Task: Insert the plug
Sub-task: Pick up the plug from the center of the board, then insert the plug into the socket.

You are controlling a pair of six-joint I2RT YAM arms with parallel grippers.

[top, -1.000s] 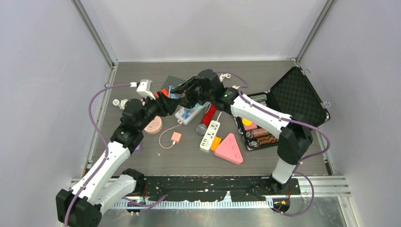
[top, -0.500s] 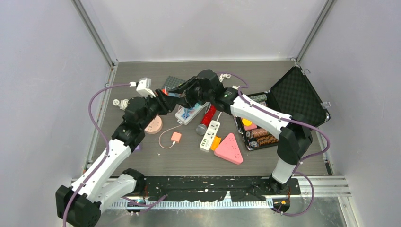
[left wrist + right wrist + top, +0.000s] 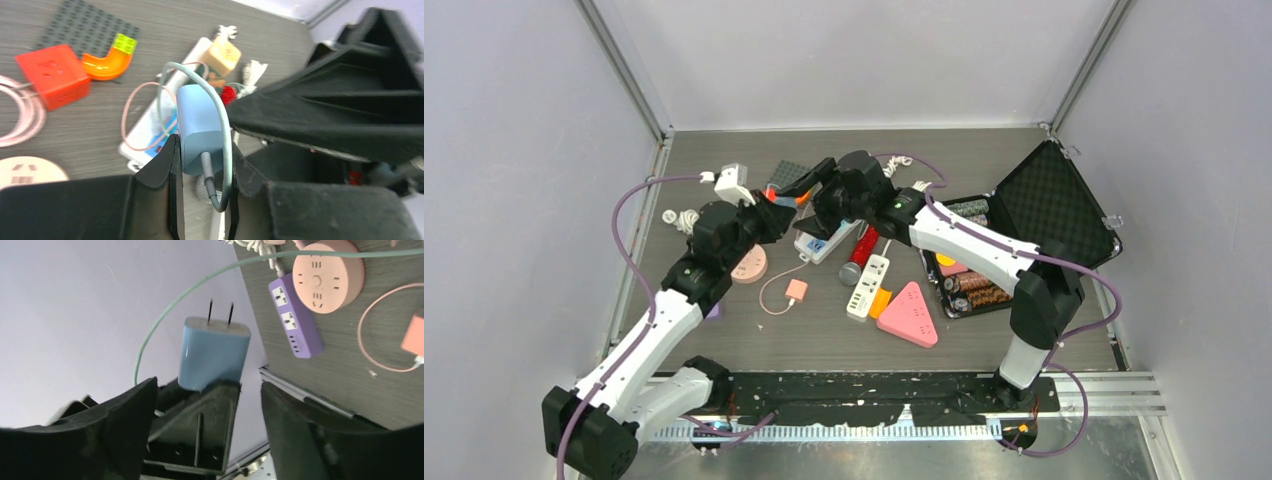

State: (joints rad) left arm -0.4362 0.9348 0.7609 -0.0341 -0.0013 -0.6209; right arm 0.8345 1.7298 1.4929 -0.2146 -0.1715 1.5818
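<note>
Nearest you, the open strip of table (image 3: 754, 345) just past the arm bases gives the widest room. Next come the pink triangle (image 3: 909, 315), the white power strip (image 3: 869, 285) and a small pink adapter (image 3: 796, 291) on its looped cord, close together in the middle. The round pink socket (image 3: 749, 266) lies left of them, beside your left arm. Beyond these, both grippers hang over a white socket block (image 3: 824, 240). Your left gripper (image 3: 202, 145) is clamped on the blue plug (image 3: 197, 125), a finger pressed to each side, the two prongs at the end away from the fingers, and its pale green cord (image 3: 223, 127) loops off. Your right gripper (image 3: 207, 390) stands wide, its fingers apart from the plug on either side. To the right, the open black case (image 3: 1044, 210) hems in that arm. Farthest lies the grey studded plate (image 3: 789, 172), near the back wall.
</note>
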